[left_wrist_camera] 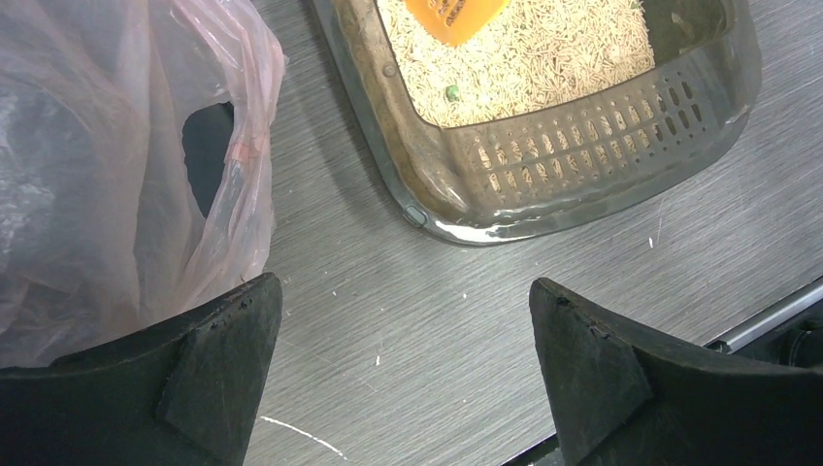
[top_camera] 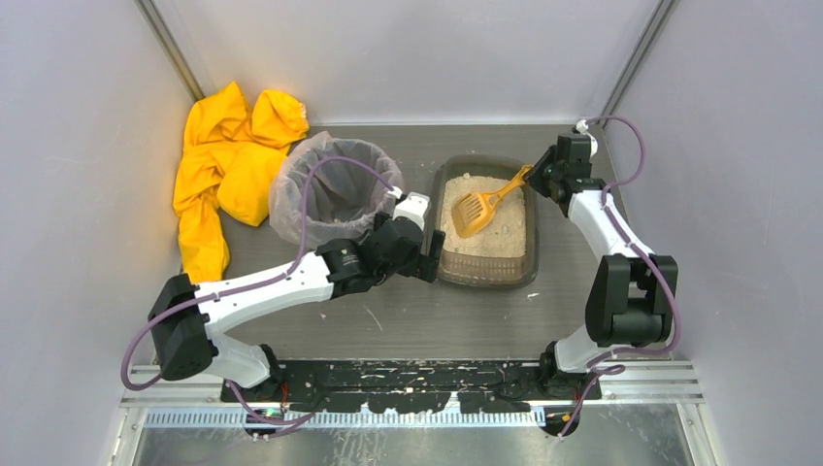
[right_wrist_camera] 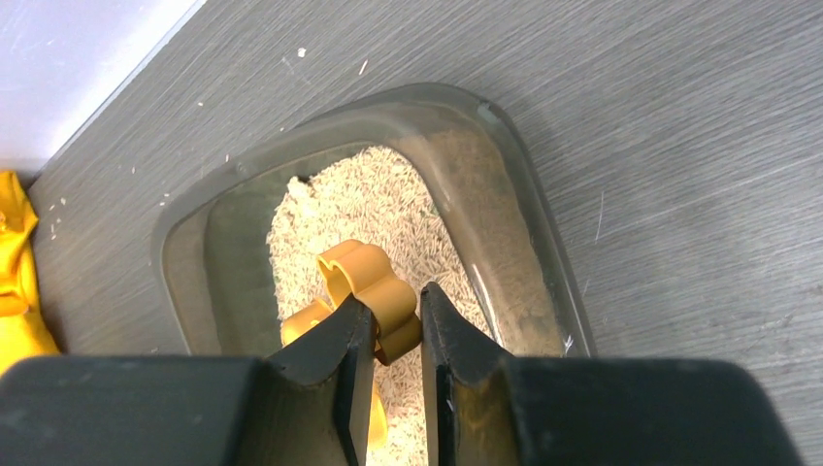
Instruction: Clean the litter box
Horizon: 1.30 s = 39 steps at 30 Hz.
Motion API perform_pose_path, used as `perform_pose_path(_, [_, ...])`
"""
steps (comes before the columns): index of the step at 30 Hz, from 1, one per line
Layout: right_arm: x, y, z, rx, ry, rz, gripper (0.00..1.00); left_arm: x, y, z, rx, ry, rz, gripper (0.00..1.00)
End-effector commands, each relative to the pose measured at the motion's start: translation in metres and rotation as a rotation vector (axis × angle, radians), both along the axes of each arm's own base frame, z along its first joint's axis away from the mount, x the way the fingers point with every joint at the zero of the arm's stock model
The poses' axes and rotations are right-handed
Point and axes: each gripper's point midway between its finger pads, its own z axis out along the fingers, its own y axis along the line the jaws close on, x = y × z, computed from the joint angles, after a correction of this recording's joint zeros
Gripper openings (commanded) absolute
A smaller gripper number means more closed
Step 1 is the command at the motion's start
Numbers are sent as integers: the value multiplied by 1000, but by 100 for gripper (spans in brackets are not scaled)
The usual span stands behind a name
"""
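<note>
The right gripper [right_wrist_camera: 396, 303] is clenched on the handle of the orange scoop [right_wrist_camera: 374, 282], one finger [right_wrist_camera: 335, 354] on each side of it. The right gripper sits above the far right corner of the litter box [top_camera: 485, 272]. From there the scoop slopes down and leftward, and its slotted blade [top_camera: 471, 209] rests on the beige litter [top_camera: 505, 233].

The left gripper [left_wrist_camera: 403, 291] is released. Its jaws stand wide apart with nothing between them. It hovers over bare table just beside the near left corner of the litter box.

The litter box stands right of centre on the table [top_camera: 437, 325], its long sides running from near to far. Its near wall is perforated. A small green speck [left_wrist_camera: 452, 93] lies in the litter.

A narrow strip of bare table separates the left rim of the litter box from the round bin [top_camera: 335, 189] with its clear bag liner [left_wrist_camera: 97, 146]. Open table lies to the right of the litter box and on its near side. A yellow cloth [top_camera: 228, 165] is bunched in the far left corner.

The table is brushed grey metal, scattered with pale crumbs. Plain grey walls enclose it on the left, right and far sides.
</note>
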Motion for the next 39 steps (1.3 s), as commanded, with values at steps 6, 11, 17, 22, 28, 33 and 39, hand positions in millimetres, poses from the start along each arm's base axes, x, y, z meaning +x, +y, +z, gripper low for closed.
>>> perform_pose_path(6, [-27,7,49,6,-134,31,1,18,-18,18,-41,-68,11,97])
perform_pose_path(11, [-43,7,66,-4,-168,41,1,37,-41,50,-42,-126,-7,98])
perform_pose_path(17, [-53,10,83,9,-202,50,1,51,-74,73,-140,-160,-57,98])
perform_pose_path(22, [-59,18,89,35,-202,81,1,62,-107,96,-285,-234,-303,98])
perform_pose_path(28, [-72,26,110,67,-235,116,1,60,-134,95,-277,-385,-571,100])
perform_pose_path(33, [-80,31,127,77,-264,144,1,58,-160,81,-289,-371,-678,100])
perform_pose_path(39, [-87,39,130,109,-265,177,1,71,-177,74,-298,-381,-661,100])
